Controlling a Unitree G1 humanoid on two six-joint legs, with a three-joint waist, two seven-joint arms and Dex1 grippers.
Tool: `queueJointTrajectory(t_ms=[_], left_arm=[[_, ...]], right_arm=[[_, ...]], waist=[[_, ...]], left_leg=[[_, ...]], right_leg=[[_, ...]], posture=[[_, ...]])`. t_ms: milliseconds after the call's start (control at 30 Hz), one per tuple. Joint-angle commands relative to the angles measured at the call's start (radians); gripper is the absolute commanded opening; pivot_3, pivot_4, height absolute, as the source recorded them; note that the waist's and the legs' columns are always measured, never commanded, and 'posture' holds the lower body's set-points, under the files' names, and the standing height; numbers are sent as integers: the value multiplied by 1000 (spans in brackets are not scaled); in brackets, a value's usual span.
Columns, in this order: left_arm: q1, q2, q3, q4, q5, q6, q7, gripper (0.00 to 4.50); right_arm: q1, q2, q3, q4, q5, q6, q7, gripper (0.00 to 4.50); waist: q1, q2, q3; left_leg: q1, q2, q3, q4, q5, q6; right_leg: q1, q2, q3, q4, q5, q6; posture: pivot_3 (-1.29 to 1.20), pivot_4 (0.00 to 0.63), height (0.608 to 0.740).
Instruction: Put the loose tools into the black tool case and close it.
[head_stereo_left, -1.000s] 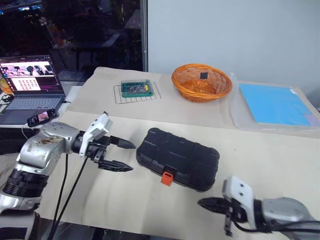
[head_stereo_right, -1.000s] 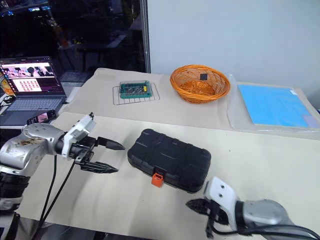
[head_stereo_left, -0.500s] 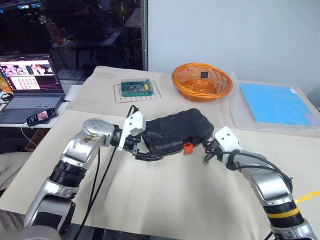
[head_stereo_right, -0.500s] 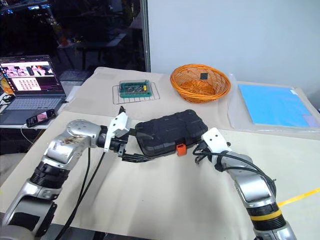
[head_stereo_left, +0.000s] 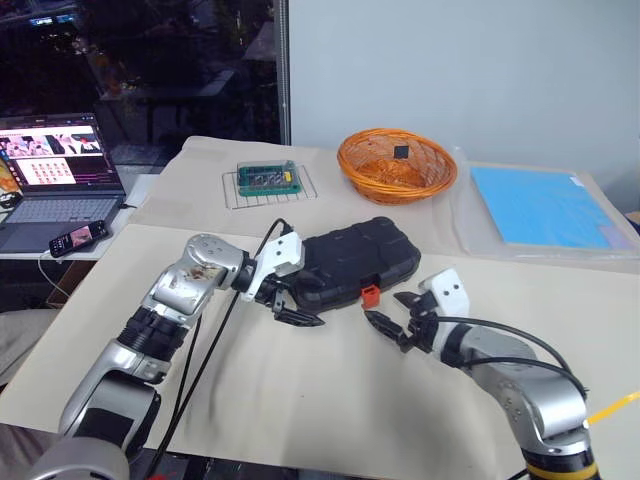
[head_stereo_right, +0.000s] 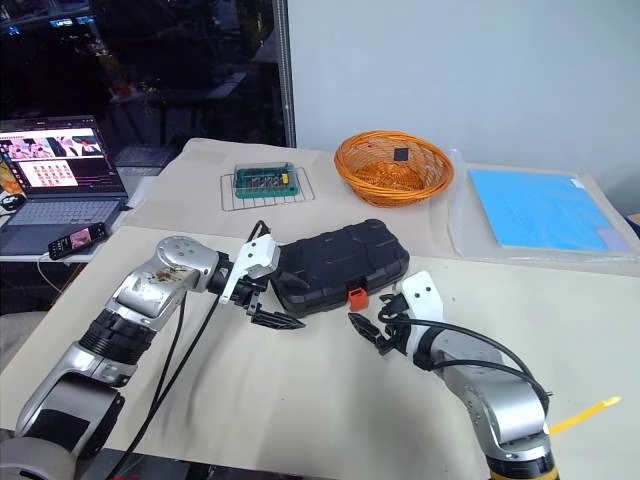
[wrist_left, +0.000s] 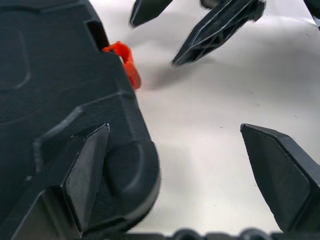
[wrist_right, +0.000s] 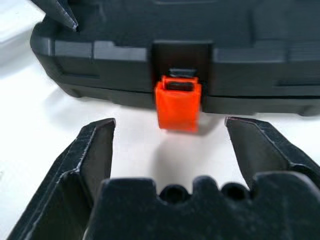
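The black tool case (head_stereo_left: 350, 265) lies shut on the beige table covering (head_stereo_left: 300, 400), its small orange latch (head_stereo_left: 369, 295) on the front edge facing the robot. Everything else can be placed from this case.

The right gripper (head_stereo_left: 392, 317) sits just in front of the latch, a little toward the robot's right, with its two black fingers spread apart and nothing between them. In the right wrist view the latch (wrist_right: 178, 102) stands centred in the gap between the fingers (wrist_right: 92, 155), close ahead of them but not touching.

The left gripper (head_stereo_left: 293, 306) is at the case's left front corner, also spread wide. In the left wrist view one finger (wrist_left: 82, 177) lies on or right against the rounded corner of the case (wrist_left: 60, 100), while the other finger (wrist_left: 280, 170) stands clear over the bare covering. It pinches nothing.

Behind the case, toward the wall, stands an orange wicker basket (head_stereo_left: 397, 165) with a small dark square object (head_stereo_left: 400, 151) inside. Left of the basket, a wire rack (head_stereo_left: 266, 187) carries a green box (head_stereo_left: 263, 178). Right of the case and farther back lies a blue sheet (head_stereo_left: 545, 208). Well off to the case's left sit an open laptop (head_stereo_left: 55, 180) and a phone (head_stereo_left: 75, 238).
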Motion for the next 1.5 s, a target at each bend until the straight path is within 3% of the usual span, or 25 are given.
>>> queueJointTrajectory(t_ms=[33,300,400,467,600,1033,1333,1500], left_arm=[[25,9,-30,17,31,3,-16,4500],[36,18,-16,10,39,-7,-6,4500],[44,19,-14,1,39,-5,-2,4500],[48,21,-11,-6,37,-1,1,4500],[55,23,-10,-12,37,0,5,4500],[68,18,-15,-14,42,-1,20,4500],[72,3,-29,-20,50,0,27,4500],[80,7,-24,-19,52,3,31,4500]], right_arm=[[-38,22,35,38,-40,-30,-39,3868],[-46,52,67,102,-72,-63,-53,3868],[-49,50,69,117,-80,-79,-54,3248],[-52,49,70,117,-82,-91,-53,2443],[-53,53,67,103,-85,-93,-53,1264],[-40,13,42,-87,-83,-29,-74,1269],[-206,83,83,221,-107,-77,-50,1269],[-171,51,97,173,-120,-97,-25,1269]], waist=[[0,0,0],[0,0,0],[-2,0,0],[-3,0,0],[-5,0,0],[-8,0,0],[-16,0,0],[-17,0,0]], left_leg=[[0,0,0,0,0,0],[-3,0,0,-1,5,9],[-3,0,0,-1,5,9],[-2,0,0,-1,4,9],[-3,0,0,-1,4,9],[-4,0,0,-1,4,9],[-2,1,0,-1,5,8],[-2,1,1,-1,5,8]], right_leg=[[0,0,0,0,1,-2],[0,1,-1,2,0,-1],[0,1,-1,2,-1,-1],[0,1,-1,1,-1,-1],[0,1,-1,1,-1,-1],[-1,0,-1,1,-1,-1],[-1,1,-1,2,0,-2],[0,1,-1,2,0,-2]], posture=[[0,150,740],[0,150,740],[0,150,740],[0,150,740],[0,150,740],[0,150,740],[0,150,740],[0,150,740]])
